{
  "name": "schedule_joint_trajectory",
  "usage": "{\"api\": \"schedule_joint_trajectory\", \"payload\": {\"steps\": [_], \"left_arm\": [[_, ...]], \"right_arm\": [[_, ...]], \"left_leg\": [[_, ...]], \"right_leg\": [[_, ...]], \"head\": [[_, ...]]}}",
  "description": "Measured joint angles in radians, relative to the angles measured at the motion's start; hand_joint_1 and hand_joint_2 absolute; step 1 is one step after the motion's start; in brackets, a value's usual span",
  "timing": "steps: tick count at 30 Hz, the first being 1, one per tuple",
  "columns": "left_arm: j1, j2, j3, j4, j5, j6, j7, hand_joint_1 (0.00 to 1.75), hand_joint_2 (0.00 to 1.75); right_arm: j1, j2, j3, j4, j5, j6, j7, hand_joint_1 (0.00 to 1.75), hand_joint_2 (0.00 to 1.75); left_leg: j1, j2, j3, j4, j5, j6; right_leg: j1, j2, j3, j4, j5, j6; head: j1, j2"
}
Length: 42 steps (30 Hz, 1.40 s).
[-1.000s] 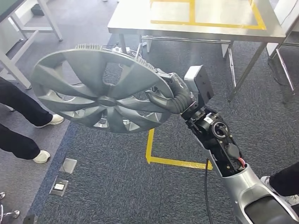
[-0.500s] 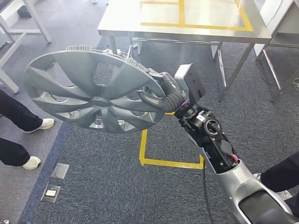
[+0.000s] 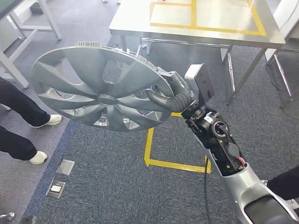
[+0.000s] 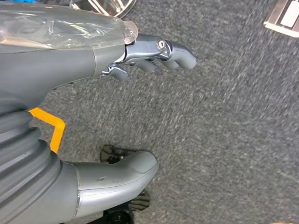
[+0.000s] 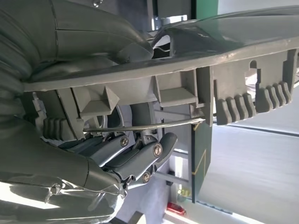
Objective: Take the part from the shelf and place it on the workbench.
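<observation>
The right hand (image 3: 173, 93) grips one silver wheel cover (image 3: 100, 88) by its rim, thumb over the face and fingers (image 5: 141, 156) tucked under the back edge among the moulded clips; the wrist camera block hides part of that hand in the head view, and the cover hides the carpet behind it. The cover hangs in the air, tilted, well short of the steel counter (image 3: 176, 28), whose far side is cut off by the picture's top edge. Yellow tape frames a rectangle on the counter's top. The left hand (image 4: 155, 51) hangs over the floor with its fingers close together and nothing in its grasp.

Grey carpet (image 3: 105, 182) covers the floor, with a yellow taped corner (image 3: 155, 161) below the cover and two metal floor boxes (image 3: 60, 177) at the near left. One person's two dark trouser legs with white shoes (image 3: 39, 157) stand at the left edge, the body cut off. Another dark leg (image 3: 285, 184) shows at the right edge. A second table's legs (image 3: 17, 70) stand far left.
</observation>
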Motion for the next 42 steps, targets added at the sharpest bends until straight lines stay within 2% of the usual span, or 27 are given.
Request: {"api": "schedule_joint_trajectory", "payload": {"steps": [2,10,24,29,31,33,35,36,37,38,39,40,41,42], "left_arm": [[0.000,0.001,0.000,0.000,0.000,-0.001,0.004,0.00,1.75],[0.000,0.002,0.000,0.000,0.000,-0.008,0.006,0.00,1.75],[0.000,0.002,0.000,0.000,-0.003,-0.018,0.017,0.00,1.75],[0.000,0.005,0.000,0.000,-0.003,-0.019,0.018,0.00,1.75],[0.000,0.006,0.000,0.000,-0.003,-0.020,0.019,0.00,1.75],[0.000,0.006,0.000,0.000,-0.003,-0.020,0.019,0.00,1.75],[-0.001,0.005,0.000,0.000,-0.003,-0.020,0.019,0.00,1.75],[-0.001,0.004,0.000,0.000,-0.003,-0.020,0.019,0.00,1.75],[0.000,0.003,0.000,0.000,-0.003,-0.020,0.020,0.00,1.75],[0.000,0.002,0.000,0.000,-0.003,-0.020,0.020,0.00,1.75],[0.001,0.002,0.000,0.000,-0.003,-0.020,0.020,0.00,1.75],[0.001,0.001,0.000,0.000,-0.003,-0.019,0.020,0.00,1.75],[0.001,0.002,0.000,0.000,-0.003,-0.019,0.020,0.00,1.75],[0.001,0.002,0.000,0.000,-0.003,-0.018,0.020,0.00,1.75]], "right_arm": [[0.002,0.000,0.000,0.000,0.000,0.000,0.000,1.75,1.75],[0.002,0.000,0.000,0.000,0.000,0.000,0.002,1.75,1.75],[0.003,0.000,-0.004,0.000,0.001,-0.005,0.006,1.75,1.75],[0.008,0.000,-0.006,-0.002,0.001,-0.007,0.008,1.75,1.75],[0.009,0.000,-0.007,-0.006,0.001,-0.008,0.008,1.75,1.75],[0.010,0.000,-0.008,-0.010,0.001,-0.008,0.008,1.75,1.75],[0.011,0.000,-0.010,-0.011,0.001,-0.008,0.008,1.75,1.75],[0.014,0.000,-0.011,-0.011,0.001,-0.008,0.008,1.75,1.75],[0.017,0.000,-0.012,-0.011,0.001,-0.008,0.008,1.75,1.75],[0.020,0.000,-0.013,-0.011,0.001,-0.009,0.009,1.75,1.75],[0.022,0.000,-0.014,-0.011,0.001,-0.009,0.009,1.75,1.75],[0.024,-0.001,-0.016,-0.011,0.001,-0.009,0.009,1.75,1.75],[0.024,-0.001,-0.018,-0.011,0.001,-0.009,0.010,1.75,1.75],[0.024,0.000,-0.019,-0.013,0.000,-0.009,0.009,1.75,1.75]], "left_leg": [[0.000,0.001,0.000,0.000,0.000,0.003],[0.003,0.001,0.005,-0.011,0.005,-0.007],[0.000,0.001,0.005,-0.011,0.004,-0.010],[-0.005,0.000,0.003,-0.005,-0.002,0.002],[0.001,0.002,0.012,-0.020,0.003,0.007],[0.009,0.005,0.028,-0.039,0.008,0.012],[0.011,0.006,0.037,-0.044,0.007,0.014],[0.012,0.006,0.038,-0.044,0.005,0.014],[0.013,0.006,0.041,-0.043,0.003,0.012],[0.015,0.005,0.043,-0.042,0.000,0.009],[0.019,0.005,0.047,-0.040,-0.004,0.004],[0.023,0.003,0.051,-0.036,-0.010,-0.002],[0.023,0.002,0.052,-0.030,-0.016,-0.010],[0.023,0.002,0.050,-0.024,-0.021,-0.017]], "right_leg": [[0.001,0.002,0.000,-0.002,0.000,0.001],[0.003,0.002,0.001,-0.002,0.000,-0.006],[0.001,0.002,0.001,-0.003,-0.001,-0.008],[-0.005,0.001,0.005,-0.009,0.000,0.001],[-0.003,0.001,0.006,-0.010,-0.002,0.006],[-0.001,0.000,-0.014,0.039,-0.034,0.011],[-0.005,-0.001,-0.076,0.170,-0.093,0.016],[-0.007,-0.001,-0.109,0.235,-0.114,0.020],[-0.011,-0.001,-0.132,0.273,-0.119,0.023],[-0.014,-0.002,-0.136,0.270,-0.103,0.027],[-0.018,-0.003,-0.118,0.224,-0.068,0.031],[-0.022,-0.005,-0.087,0.149,-0.027,0.036],[-0.024,-0.006,-0.056,0.082,0.002,0.040],[-0.024,-0.007,-0.031,0.031,0.018,0.039]], "head": [[-0.005,0.000],[-0.024,0.000],[-0.026,0.000],[-0.030,0.000],[-0.031,0.000],[-0.026,0.000],[-0.018,0.000],[-0.016,0.000],[-0.014,0.000],[-0.013,0.000],[-0.010,0.000],[-0.006,0.000],[-0.001,0.000],[0.003,0.000]]}}
